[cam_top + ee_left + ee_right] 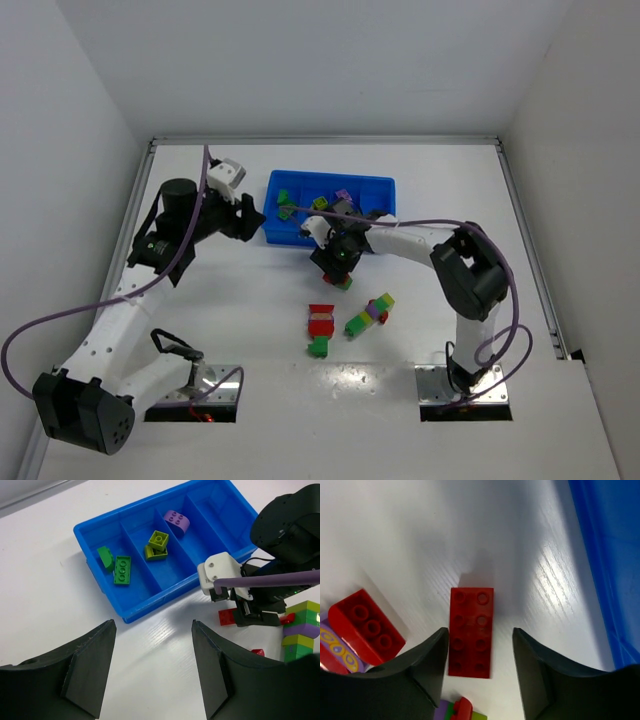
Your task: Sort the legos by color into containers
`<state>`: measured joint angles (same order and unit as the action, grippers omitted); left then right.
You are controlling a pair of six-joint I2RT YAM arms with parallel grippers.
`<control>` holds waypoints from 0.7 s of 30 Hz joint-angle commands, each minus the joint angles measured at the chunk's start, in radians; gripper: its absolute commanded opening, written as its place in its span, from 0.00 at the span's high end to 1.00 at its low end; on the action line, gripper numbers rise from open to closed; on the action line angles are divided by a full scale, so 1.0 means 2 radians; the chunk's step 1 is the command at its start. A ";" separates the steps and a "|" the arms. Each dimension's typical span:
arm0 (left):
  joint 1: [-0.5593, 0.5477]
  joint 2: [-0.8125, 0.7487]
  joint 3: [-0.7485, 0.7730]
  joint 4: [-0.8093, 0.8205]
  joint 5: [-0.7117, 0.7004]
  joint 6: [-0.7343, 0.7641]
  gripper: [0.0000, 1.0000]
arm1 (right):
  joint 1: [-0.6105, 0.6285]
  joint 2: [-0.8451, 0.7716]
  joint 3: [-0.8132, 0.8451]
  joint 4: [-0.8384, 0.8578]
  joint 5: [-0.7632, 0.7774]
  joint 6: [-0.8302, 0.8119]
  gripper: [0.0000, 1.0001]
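The blue tray [330, 177] holds the containers side by side. Two green legos [121, 570] lie in the first one, yellow-green legos [157, 545] in the second and a purple lego [176, 521] in the third. My right gripper [477, 670] is low over the table in front of the tray. It stands open around a flat red lego [471, 632], its left finger beside the lego's edge and its right finger apart from it. My left gripper [152, 675] hovers open and empty over bare table left of the tray's corner [125, 615].
A thick red lego [367, 625] lies in front of the flat one. A red-and-green stack [320, 328] and a yellow-green, purple and green stack [368, 315] lie nearer the arm bases. The tray's fourth compartment [220, 510] holds nothing. The tray wall [615, 555] is close behind the flat lego.
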<state>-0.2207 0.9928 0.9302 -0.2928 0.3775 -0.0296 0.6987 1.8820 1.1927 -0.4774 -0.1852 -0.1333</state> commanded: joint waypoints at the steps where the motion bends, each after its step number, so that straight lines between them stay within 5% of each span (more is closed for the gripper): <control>1: 0.005 -0.009 0.000 0.007 -0.003 0.010 0.32 | 0.004 0.018 0.029 -0.006 0.010 0.001 0.47; 3: 0.005 -0.009 -0.005 0.007 -0.003 0.010 0.32 | 0.004 0.025 0.035 -0.012 0.010 0.001 0.52; 7: 0.005 -0.009 -0.009 0.007 -0.008 0.010 0.32 | 0.004 0.025 0.035 -0.012 0.000 -0.003 0.79; 11: 0.015 -0.013 -0.032 0.007 0.036 0.002 0.32 | -0.006 0.004 0.046 -0.023 -0.043 0.007 0.89; 15: 0.037 -0.013 -0.056 0.014 0.247 -0.004 0.32 | -0.036 -0.024 0.075 -0.037 -0.198 0.045 0.92; 19: 0.044 0.004 -0.070 0.112 0.359 -0.091 0.32 | -0.083 -0.030 0.091 0.008 -0.449 0.111 0.92; 21: 0.044 0.012 -0.078 0.150 0.397 -0.127 0.32 | -0.083 -0.030 0.098 0.051 -0.498 0.177 0.92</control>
<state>-0.1440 1.0008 0.7815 -0.1848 0.9226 -0.1474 0.5442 1.8675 1.3369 -0.5056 -0.8143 0.0383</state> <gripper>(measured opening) 0.681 0.363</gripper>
